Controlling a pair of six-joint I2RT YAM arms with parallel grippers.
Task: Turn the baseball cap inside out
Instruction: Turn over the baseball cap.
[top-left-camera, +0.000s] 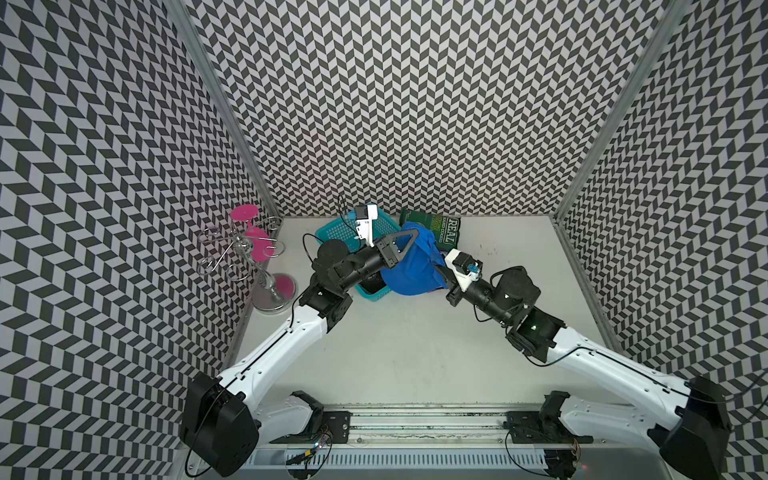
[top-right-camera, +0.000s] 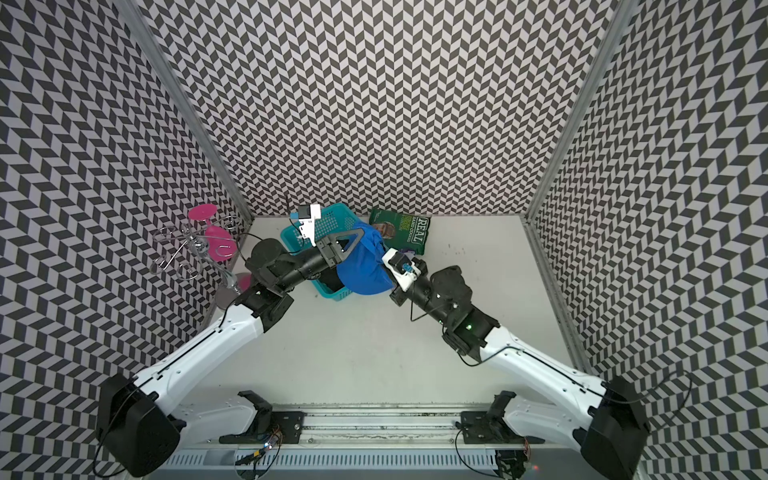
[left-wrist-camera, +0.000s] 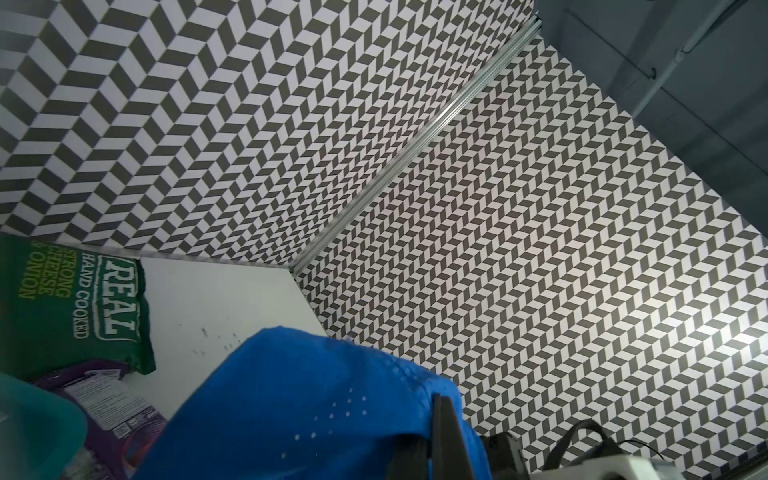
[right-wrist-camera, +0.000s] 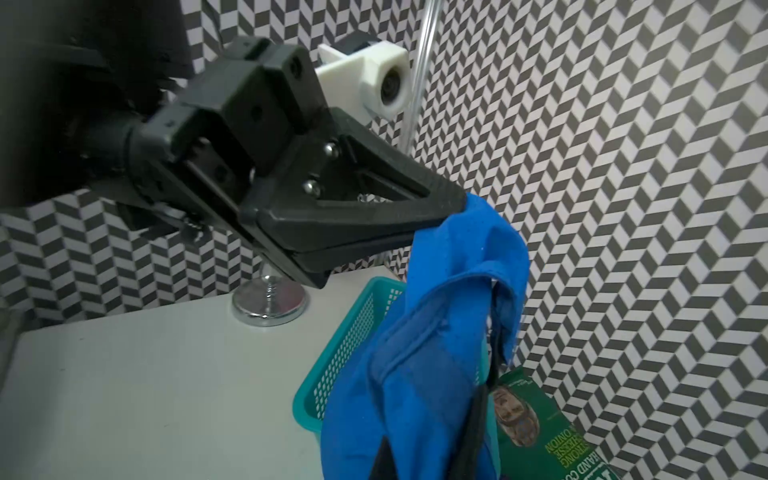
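**Ctrl:** Where's the baseball cap (top-left-camera: 409, 272) rn?

**Op:** I've got it up off the table (top-left-camera: 415, 357), strung btwn both arms. It hangs over the edge of the teal basket (top-left-camera: 334, 235) on the side nearest the green crisp bag (top-left-camera: 451, 232). Blue fabric, all crumpled. Can't make out the brim.

**Ctrl:** Left gripper (right-wrist-camera: 455, 208)?

**Op:** Jaws pressed together, w/ a fold of cap pinched at the very tips. Right wrist cam shows that clearly.

**Ctrl:** And the right gripper (right-wrist-camera: 478, 424)?

**Op:** It comes in from the opposite side, lower down. The tips are buried under fabric in both top views. Jaws closed, and from its own wrist cam I read cap cloth nipped btwn them.

**Ctrl:** Anything close by?

**Op:** A purple packet (left-wrist-camera: 104, 395) lies just beside the crisp bag. The wire stand (top-left-camera: 272, 291) w/ the pink glasses (top-left-camera: 257, 247) is over by the left wall, well apart from the cap.
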